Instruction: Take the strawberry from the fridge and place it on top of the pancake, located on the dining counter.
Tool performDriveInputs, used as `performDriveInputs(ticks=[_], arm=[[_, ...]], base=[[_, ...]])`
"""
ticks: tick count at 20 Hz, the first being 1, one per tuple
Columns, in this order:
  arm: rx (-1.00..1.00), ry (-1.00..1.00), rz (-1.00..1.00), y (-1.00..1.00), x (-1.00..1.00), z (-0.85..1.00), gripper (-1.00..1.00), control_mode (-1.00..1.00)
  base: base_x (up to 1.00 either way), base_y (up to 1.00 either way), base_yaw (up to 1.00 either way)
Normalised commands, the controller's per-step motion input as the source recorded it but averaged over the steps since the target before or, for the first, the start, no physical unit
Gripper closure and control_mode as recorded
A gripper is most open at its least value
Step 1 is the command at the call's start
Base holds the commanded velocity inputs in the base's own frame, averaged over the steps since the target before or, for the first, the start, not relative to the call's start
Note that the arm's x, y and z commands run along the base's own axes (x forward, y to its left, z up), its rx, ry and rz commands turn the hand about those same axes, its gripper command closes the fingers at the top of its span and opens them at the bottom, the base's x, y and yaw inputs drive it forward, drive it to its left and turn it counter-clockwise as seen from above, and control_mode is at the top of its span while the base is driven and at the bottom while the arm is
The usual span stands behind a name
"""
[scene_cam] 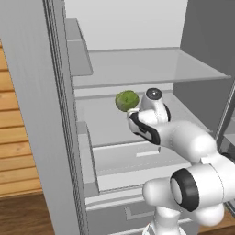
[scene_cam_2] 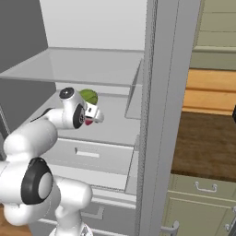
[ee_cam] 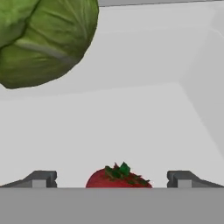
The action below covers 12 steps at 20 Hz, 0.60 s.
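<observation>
The strawberry (ee_cam: 118,177), small and red with a green leafy cap, lies on the pale shelf (ee_cam: 131,127) of the fridge (scene_cam: 105,126). In the hand view it sits low, between the two dark fingertips (ee_cam: 41,178). My gripper (ee_cam: 111,180) is open, its jaws standing wide on either side of the berry and clear of it. From the right base view the gripper (scene_cam_2: 96,115) reaches into the fridge (scene_cam_2: 92,69) just below a round green fruit (scene_cam_2: 90,97). The pancake and the dining counter are out of view.
The green fruit (scene_cam: 127,100) rests on the same shelf, up and to the left of the berry (ee_cam: 39,39). The open fridge door (scene_cam: 32,114) stands at the left and another door edge (scene_cam_2: 161,115) at the right. A glass shelf (scene_cam: 151,69) hangs above the hand.
</observation>
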Motion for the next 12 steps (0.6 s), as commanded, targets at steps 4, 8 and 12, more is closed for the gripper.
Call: performDriveInputs(ticks=[4,8,12], arm=[[0.00,0.01,-0.19,-0.02,0.00,0.00,-1.00,-1.00],[0.00,0.08,-0.14,-0.09,0.00,-0.04,-1.00,-1.00],[0.02,0.02,-0.10,-0.09,0.00,-0.11,-1.00,-1.00]], base=[[0.00,0.00,0.00],[0.00,0.00,0.00],[0.00,0.00,0.00]])
